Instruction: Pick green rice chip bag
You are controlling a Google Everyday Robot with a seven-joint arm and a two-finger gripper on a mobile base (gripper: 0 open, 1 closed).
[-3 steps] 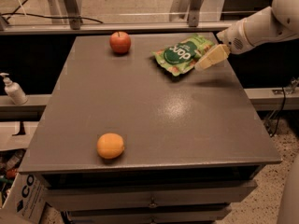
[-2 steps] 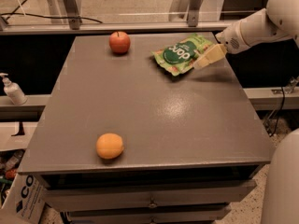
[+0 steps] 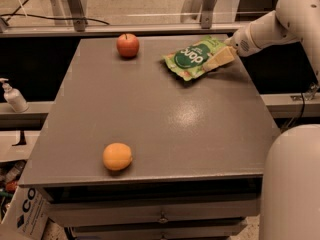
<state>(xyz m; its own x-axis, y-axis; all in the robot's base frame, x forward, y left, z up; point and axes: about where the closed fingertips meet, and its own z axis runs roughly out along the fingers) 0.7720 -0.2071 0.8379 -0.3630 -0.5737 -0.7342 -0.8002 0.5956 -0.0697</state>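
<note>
The green rice chip bag (image 3: 192, 58), a light-green pouch with a dark green oval logo, lies at the far right of the grey table (image 3: 165, 114). My gripper (image 3: 219, 60) comes in from the right on a white arm (image 3: 270, 26) and sits at the bag's right edge, touching or overlapping it. The bag appears to rest on the table with a shadow under its near edge.
A red apple (image 3: 128, 45) stands at the far left of the table. An orange (image 3: 117, 156) sits near the front left edge. A white robot part (image 3: 292, 184) fills the lower right. A pump bottle (image 3: 13, 96) stands on a ledge to the left.
My gripper has shifted slightly left along the bag's right edge. The white robot part at the lower right has come further into view. The apple and orange have not moved.
</note>
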